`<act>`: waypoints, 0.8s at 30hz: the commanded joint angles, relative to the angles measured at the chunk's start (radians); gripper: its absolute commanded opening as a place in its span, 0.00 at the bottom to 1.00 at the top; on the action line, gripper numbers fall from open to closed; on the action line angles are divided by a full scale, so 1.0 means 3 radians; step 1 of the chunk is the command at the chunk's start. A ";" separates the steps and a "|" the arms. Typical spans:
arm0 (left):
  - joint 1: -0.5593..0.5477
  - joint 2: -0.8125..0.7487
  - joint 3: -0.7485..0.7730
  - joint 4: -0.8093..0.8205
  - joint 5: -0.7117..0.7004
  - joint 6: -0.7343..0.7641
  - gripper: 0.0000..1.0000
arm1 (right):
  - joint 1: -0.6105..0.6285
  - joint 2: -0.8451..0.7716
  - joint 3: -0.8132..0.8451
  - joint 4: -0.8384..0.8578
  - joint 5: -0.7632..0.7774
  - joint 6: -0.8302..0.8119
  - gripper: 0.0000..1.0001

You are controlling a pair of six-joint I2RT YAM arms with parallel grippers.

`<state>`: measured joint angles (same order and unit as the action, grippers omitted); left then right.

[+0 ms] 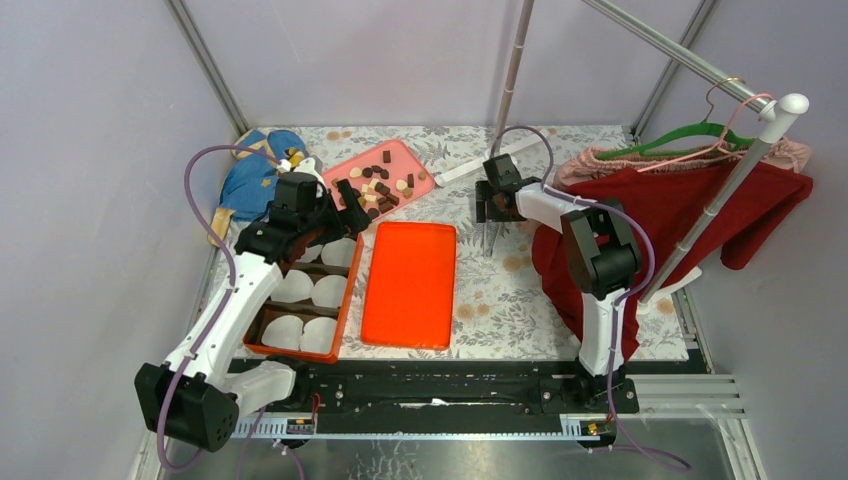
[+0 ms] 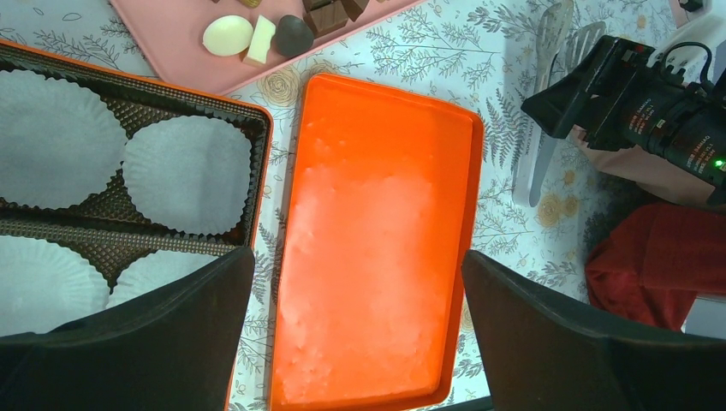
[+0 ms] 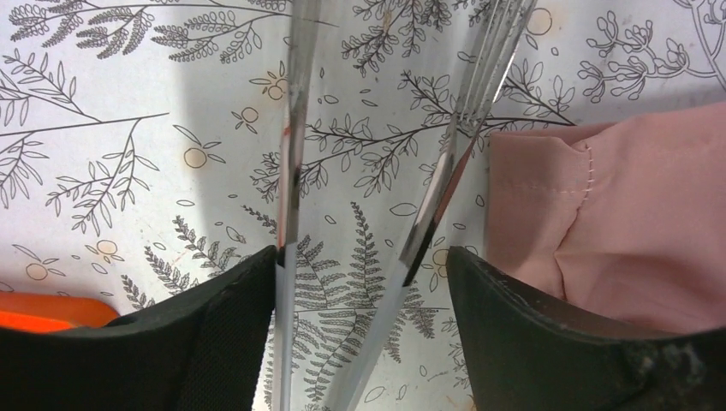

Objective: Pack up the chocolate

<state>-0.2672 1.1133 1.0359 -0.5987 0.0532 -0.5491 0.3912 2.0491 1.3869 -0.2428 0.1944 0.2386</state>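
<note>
The chocolate (image 1: 378, 188) lies as several dark, light brown and cream pieces on a pink tray (image 1: 400, 150) at the back; a few pieces (image 2: 257, 34) show at the top of the left wrist view. My left gripper (image 1: 340, 205) (image 2: 360, 265) hangs open and empty above the orange box (image 1: 348, 300) and the flat orange lid (image 2: 368, 231). My right gripper (image 1: 490, 212) (image 3: 364, 257) stands open around metal tongs (image 3: 294, 171). One tong arm touches the left finger; the other stands apart from the right finger.
The orange box (image 2: 261, 128) holds white paper liners (image 2: 184, 171) in a brown insert. The orange lid (image 1: 408, 285) lies mid-table. A blue cloth (image 1: 255, 175) sits at the back left. Red cloth (image 1: 690, 210) and a pink garment (image 3: 616, 231) hang from a rack (image 1: 740, 160) at the right.
</note>
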 commanded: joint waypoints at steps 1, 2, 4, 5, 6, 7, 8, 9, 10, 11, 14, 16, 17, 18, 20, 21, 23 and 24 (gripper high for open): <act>0.0032 0.0001 0.0009 0.0008 0.0032 0.0041 0.98 | 0.0076 0.0072 0.0176 -0.0136 0.0225 -0.0023 0.72; 0.0032 0.0001 0.0009 0.0011 0.0037 0.0041 0.98 | 0.0083 0.0082 0.0189 -0.0135 0.0221 -0.0028 0.68; 0.0032 0.0001 0.0006 0.0007 0.0042 0.0041 0.98 | 0.0108 0.0072 0.0191 -0.0131 0.0216 -0.0045 0.60; 0.0032 -0.0003 0.0008 0.0007 0.0039 0.0038 0.98 | 0.0131 0.0060 0.0174 -0.0117 0.0206 -0.0070 0.58; 0.0032 -0.0005 0.0009 0.0007 0.0038 0.0036 0.98 | 0.0159 0.0040 0.0154 -0.0097 0.0202 -0.0099 0.55; 0.0032 -0.0004 0.0006 0.0007 0.0037 0.0036 0.98 | 0.0189 0.0011 0.0120 -0.0072 0.0187 -0.0142 0.54; 0.0032 -0.0001 0.0003 0.0009 0.0037 0.0036 0.98 | 0.0226 -0.0018 0.0073 -0.0041 0.0157 -0.0197 0.53; 0.0032 0.0001 0.0004 0.0008 0.0037 0.0036 0.98 | 0.0263 -0.0054 0.0015 -0.0010 0.0127 -0.0251 0.52; 0.0032 0.0004 0.0004 0.0007 0.0040 0.0036 0.98 | 0.0308 -0.0097 -0.0086 0.0028 0.0108 -0.0310 0.50; 0.0032 0.0009 0.0004 0.0007 0.0042 0.0036 0.98 | 0.0346 -0.0142 -0.0141 0.0069 0.0074 -0.0376 0.50; 0.0034 0.0011 0.0011 0.0008 0.0054 0.0036 0.98 | 0.0425 -0.0340 -0.0496 0.0206 -0.0103 -0.0555 0.49; 0.0034 0.0020 0.0016 0.0008 0.0060 0.0040 0.98 | 0.0426 -0.0484 -0.0718 0.0295 -0.0170 -0.0608 0.49; 0.0032 0.0024 0.0023 0.0010 0.0063 0.0043 0.98 | 0.0426 -0.0554 -0.0815 0.0337 -0.0184 -0.0624 0.50; 0.0032 0.0033 0.0024 0.0012 0.0067 0.0046 0.98 | 0.0428 -0.0626 -0.0892 0.0373 -0.0199 -0.0620 0.51; 0.0032 0.0046 0.0024 0.0029 0.0084 0.0052 0.98 | 0.0424 -0.0735 -0.0955 0.0403 -0.0241 -0.0607 0.57; 0.0032 0.0047 0.0024 0.0050 0.0105 0.0058 0.99 | 0.0427 -0.0786 -0.0964 0.0409 -0.0277 -0.0584 0.61; 0.0032 0.0038 0.0020 0.0071 0.0134 0.0077 0.99 | 0.0426 -0.0891 -0.0980 0.0440 -0.0343 -0.0521 0.82; 0.0032 0.0030 0.0025 0.0071 0.0125 0.0084 0.99 | 0.0426 -0.0944 -0.0986 0.0461 -0.0357 -0.0479 0.90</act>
<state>-0.2672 1.1244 1.0359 -0.5983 0.0715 -0.5480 0.5205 1.8500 1.0988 -0.1295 0.1352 0.0887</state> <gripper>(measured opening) 0.984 0.772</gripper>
